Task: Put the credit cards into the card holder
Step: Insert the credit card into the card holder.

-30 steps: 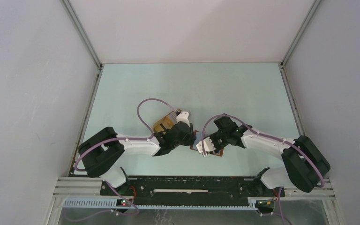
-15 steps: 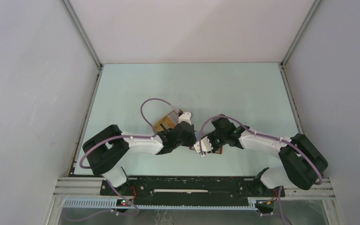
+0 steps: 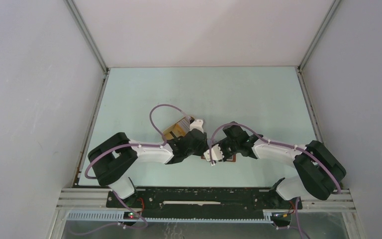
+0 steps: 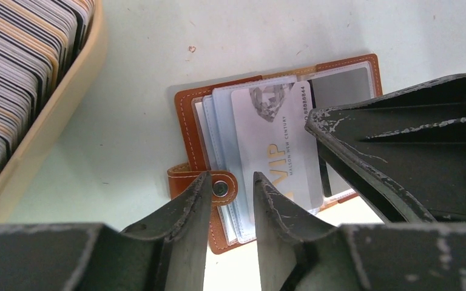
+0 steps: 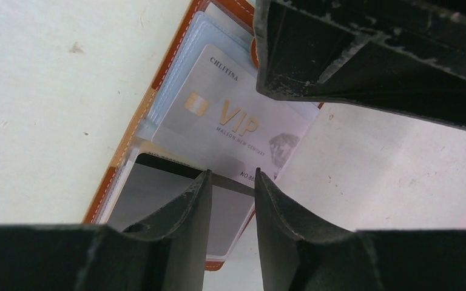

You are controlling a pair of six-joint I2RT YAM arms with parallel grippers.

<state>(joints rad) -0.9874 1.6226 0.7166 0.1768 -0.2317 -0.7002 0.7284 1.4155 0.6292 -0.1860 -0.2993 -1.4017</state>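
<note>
1. Reddish-brown leather of the card holder (image 3: 232, 160) is glimpsed at frame centre, mostly covered by the left gripper (image 3: 202, 149) and right gripper (image 3: 213, 156) meeting over it; the tan tray (image 3: 171, 130) sits just upper-left.
2. Left wrist: the holder is laid open, a white VIP card (image 4: 273, 139) across its sleeves. The left fingers (image 4: 188, 206) are narrowly parted astride the strap tab (image 4: 221, 188), judged to steady the holder; nothing is clamped. The credit cards (image 4: 18, 73) are stacked upper left.
3. Right wrist: the right fingers (image 5: 188, 206) are slightly parted over the card's lower edge, judged to guide it in; contact cannot be confirmed.
</note>
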